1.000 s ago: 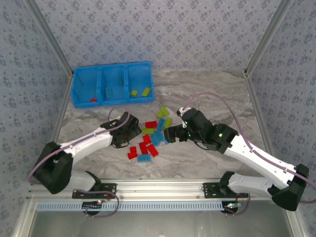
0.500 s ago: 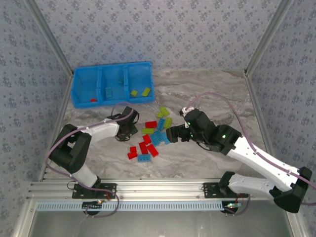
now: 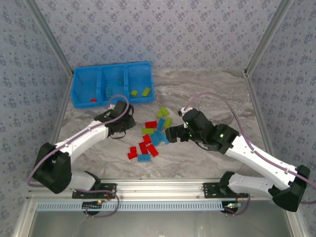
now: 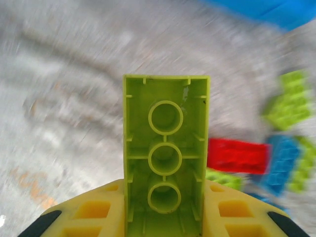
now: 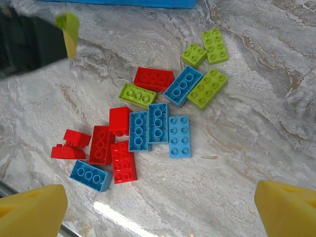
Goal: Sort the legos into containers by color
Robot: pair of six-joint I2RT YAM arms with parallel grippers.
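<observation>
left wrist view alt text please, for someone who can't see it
A lime green lego, hollow underside facing the camera, stands gripped between the yellow fingers of the left end effector. Behind it, blurred, lie a red lego, a blue lego and green ones on a marbled table, with the blue bin at the top right.

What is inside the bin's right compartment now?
Two lime green legos lie apart on the floor of the right compartment. Its near wall hides the floor strip just behind it.

surface: marbled table (image 3: 212, 94) | on it — loose legos (image 3: 157, 138), blue bin tray (image 3: 111, 66)
</observation>
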